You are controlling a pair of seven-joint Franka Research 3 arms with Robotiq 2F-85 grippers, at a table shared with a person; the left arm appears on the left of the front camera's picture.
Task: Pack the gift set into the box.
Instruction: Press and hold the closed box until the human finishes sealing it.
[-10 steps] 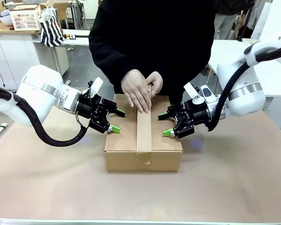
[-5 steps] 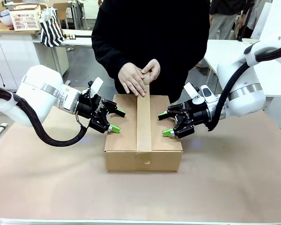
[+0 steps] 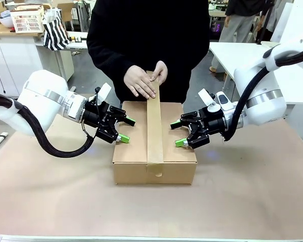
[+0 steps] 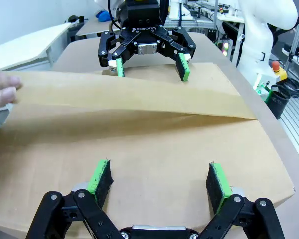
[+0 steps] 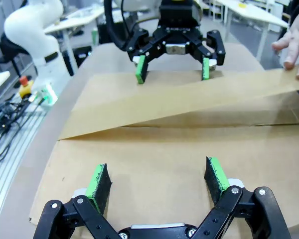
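Observation:
The box [image 3: 131, 151] stands in the middle of the table with its flaps down, so the gift set is hidden. A brown tape strip [image 3: 154, 131] runs from the box's front wall over the lid and rises off it at the far end, where the person's hands [image 3: 141, 80] hold it. My left gripper [image 3: 126, 130] is open over the lid's left edge. My right gripper [image 3: 177, 134] is open over the right edge. The left wrist view shows my own open gripper [image 4: 159, 179] above the lid [image 4: 154, 149] and the lifted strip [image 4: 124, 94]. In the right wrist view my gripper [image 5: 157, 179] is open above the lid [image 5: 154, 154].
The person stands close behind the box at the far table edge. A brown mat [image 3: 252, 191] covers the table, with free room in front and at both sides. White tables [image 3: 242, 55] and a basket [image 3: 26, 20] stand farther off.
The person's hands rose from the lid's far end and drew back, lifting the tape strip off the far part of the lid. Both grippers stayed where they were.

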